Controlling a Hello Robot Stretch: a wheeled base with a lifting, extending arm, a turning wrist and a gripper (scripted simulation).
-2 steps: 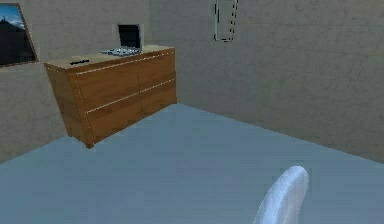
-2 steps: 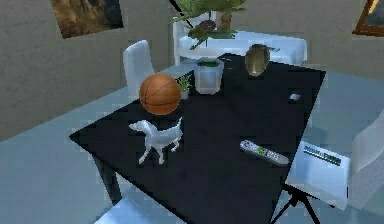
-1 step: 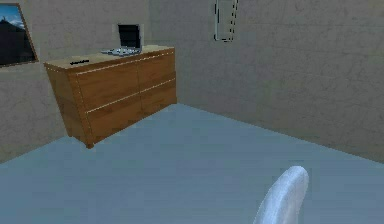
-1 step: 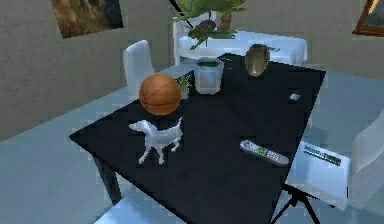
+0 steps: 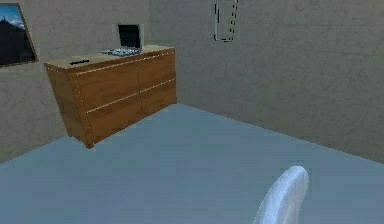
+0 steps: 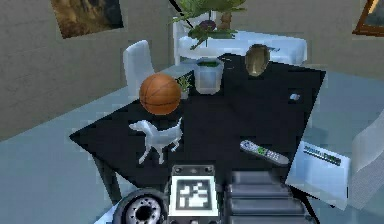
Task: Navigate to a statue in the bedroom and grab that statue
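The statue (image 6: pixel 158 138), a small white dog standing upright on its four legs, is on the near left part of the dark tabletop (image 6: pixel 225 120), close to the near edge. My gripper (image 6: pixel 141 208) shows as a dark round body at the bottom of the arm side view, just left of a white marker square (image 6: pixel 195 190). The statue is just beyond it and a little to the right, with a strip of tabletop between them. I cannot make out the gripper's far end, so I cannot tell whether it holds anything or how high it sits against the dog. Just behind the statue lies an orange basketball (image 6: pixel 160 94), and farther back to the right a leafy plant in a pale pot (image 6: pixel 208 75). Beyond that is a brownish oval thing (image 6: pixel 258 60) set on edge. To the statue's right a remote control (image 6: pixel 262 152) lies flat, and a white booklet (image 6: pixel 322 170) sits at the near right corner. A white chair (image 6: pixel 138 62) stands at the far left side, below a framed picture (image 6: pixel 88 15) on the wall. In the forward view a wooden dresser (image 5: pixel 115 90) stands against the far wall and carries a laptop (image 5: pixel 128 40). Another picture (image 5: pixel 15 45) hangs to its left.
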